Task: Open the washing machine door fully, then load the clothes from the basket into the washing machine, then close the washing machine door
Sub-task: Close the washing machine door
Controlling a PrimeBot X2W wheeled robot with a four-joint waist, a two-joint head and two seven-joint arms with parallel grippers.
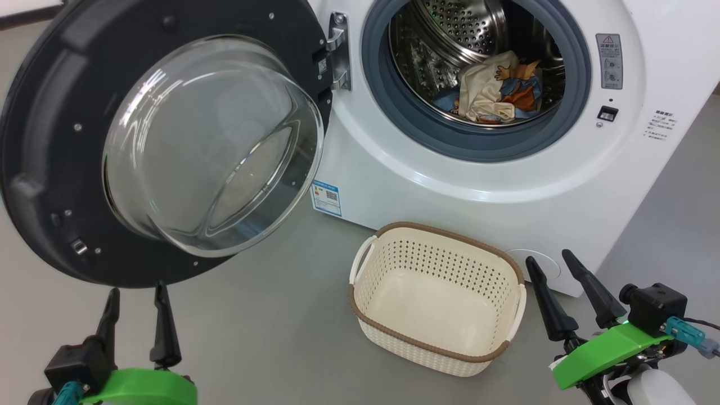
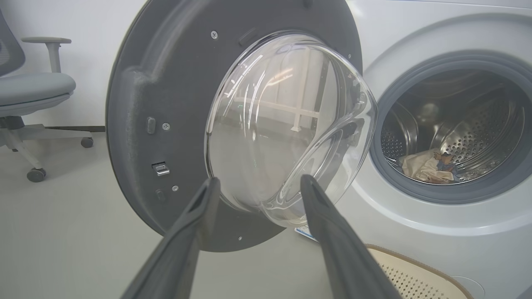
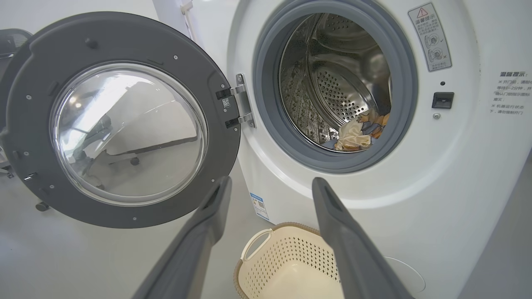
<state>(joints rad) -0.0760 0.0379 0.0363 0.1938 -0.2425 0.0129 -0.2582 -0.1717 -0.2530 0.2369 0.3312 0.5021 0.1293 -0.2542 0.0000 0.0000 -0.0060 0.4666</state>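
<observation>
Two grippers sit nearest in head view, wrists cropped by the frame edge: left gripper [image 1: 138, 288] & right gripper [image 1: 549, 256], long dark fingers [image 1: 163, 323] spread wide, holding & touching nothing. Betw. them on the grey floor [image 1: 270, 320] stands the small cream-white perforated plastic basket [image 1: 416, 264] w/ brown rim, bare bottom showing. Behind it is the big white front-loading washing machine [image 1: 450, 185], top cut off. Its round black door [image 1: 45, 140] w/ glass bowl is swung wide open leftward, edge cropped. Light blue & cream printed clothes [image 1: 489, 93] lie in the steel drum [image 1: 467, 28], partly hidden by the grey gasket [image 1: 394, 118].

Left tool [image 1: 138, 288], right tool [image 1: 549, 256], both spread
</observation>
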